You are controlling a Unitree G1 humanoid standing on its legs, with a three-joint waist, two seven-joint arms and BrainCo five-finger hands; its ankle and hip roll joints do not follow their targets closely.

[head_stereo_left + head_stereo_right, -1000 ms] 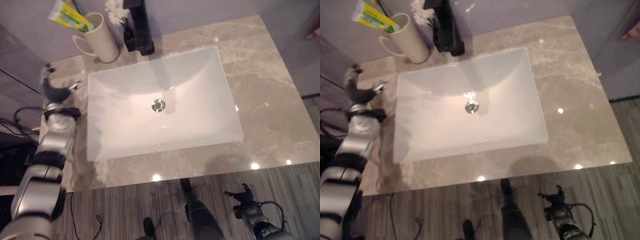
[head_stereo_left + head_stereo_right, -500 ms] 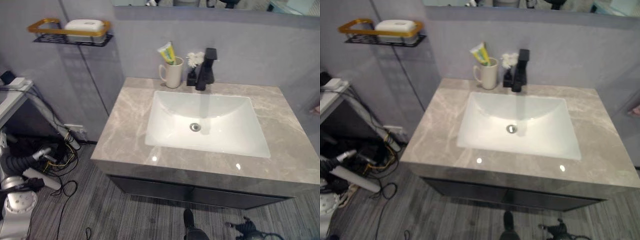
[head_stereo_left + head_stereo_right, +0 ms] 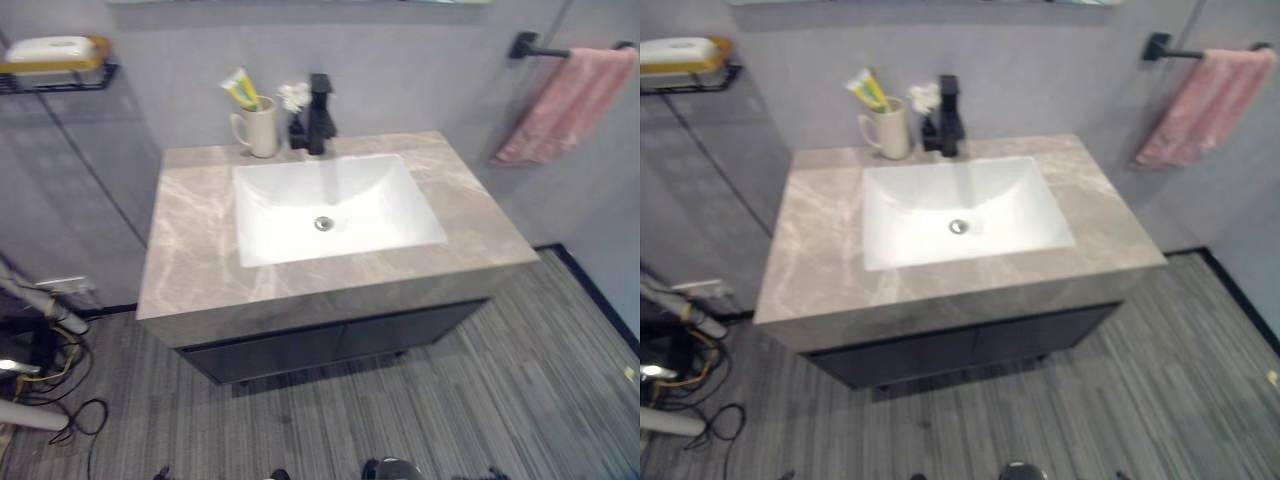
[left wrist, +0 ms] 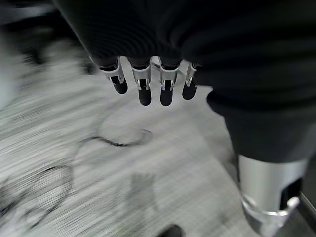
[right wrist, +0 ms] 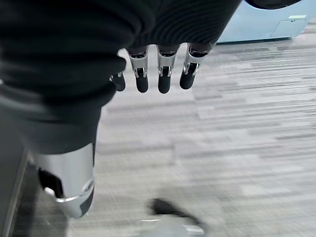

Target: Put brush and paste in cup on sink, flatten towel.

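Observation:
A cream cup (image 3: 262,128) stands at the back left of the grey marble counter (image 3: 190,250), beside the black tap (image 3: 319,112). A yellow-green paste tube (image 3: 240,90) sticks out of the cup; I cannot make out a brush. A pink towel (image 3: 565,105) hangs bunched and slanting from a black wall bar (image 3: 530,45) to the right of the vanity. My left hand (image 4: 144,86) hangs over the striped floor, fingers relaxed and holding nothing. My right hand (image 5: 164,74) hangs the same way, open and holding nothing.
A white basin (image 3: 330,205) is set in the counter's middle, and a small white flower (image 3: 293,96) stands by the tap. A wall shelf with a white soap box (image 3: 50,55) is at the left. Cables and pipes (image 3: 35,330) lie on the floor at the left.
The camera has pulled back from a close look down into the basin to the whole vanity, with the towel now in view. My left arm has left the counter's left edge and dropped.

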